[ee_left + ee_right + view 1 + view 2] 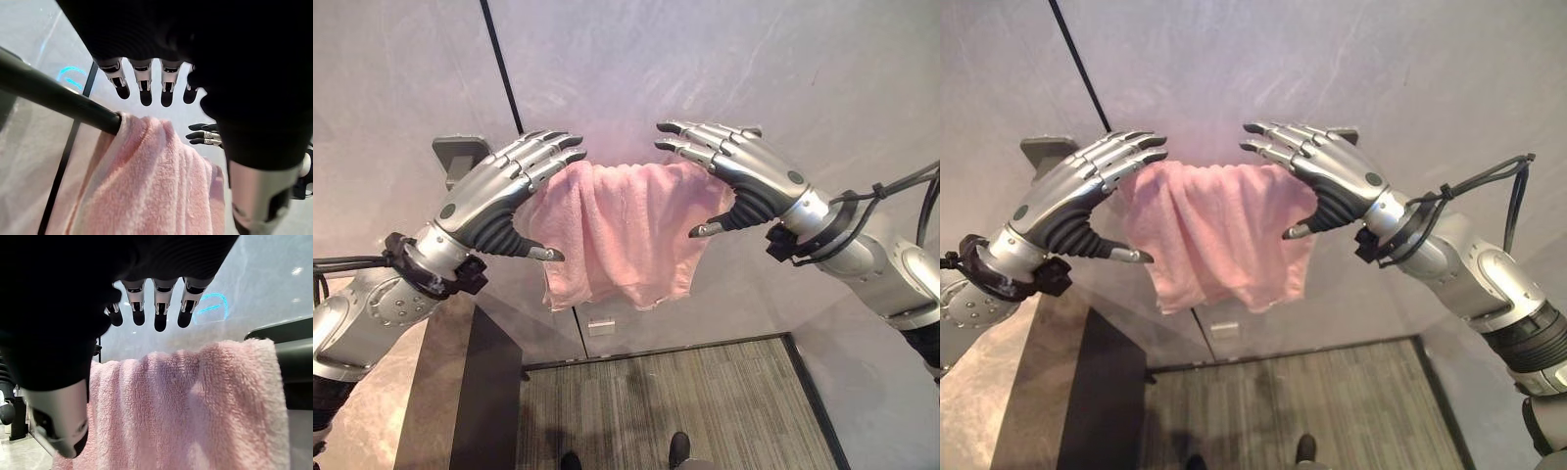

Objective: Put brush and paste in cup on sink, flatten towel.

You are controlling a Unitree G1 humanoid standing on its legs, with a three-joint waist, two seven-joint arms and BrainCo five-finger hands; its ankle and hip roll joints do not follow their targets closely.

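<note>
The pink towel (617,235) hangs bunched on the dark rail (58,98). The left hand (494,196) at nine o'clock and the right hand (744,176) at three flank it, fingers straight, holding nothing, seemingly ready to spread it flat.

towel (617,230): pink fluffy terry cloth | rail (54,95): smooth dark metal | wall (705,59): glossy grey
</note>
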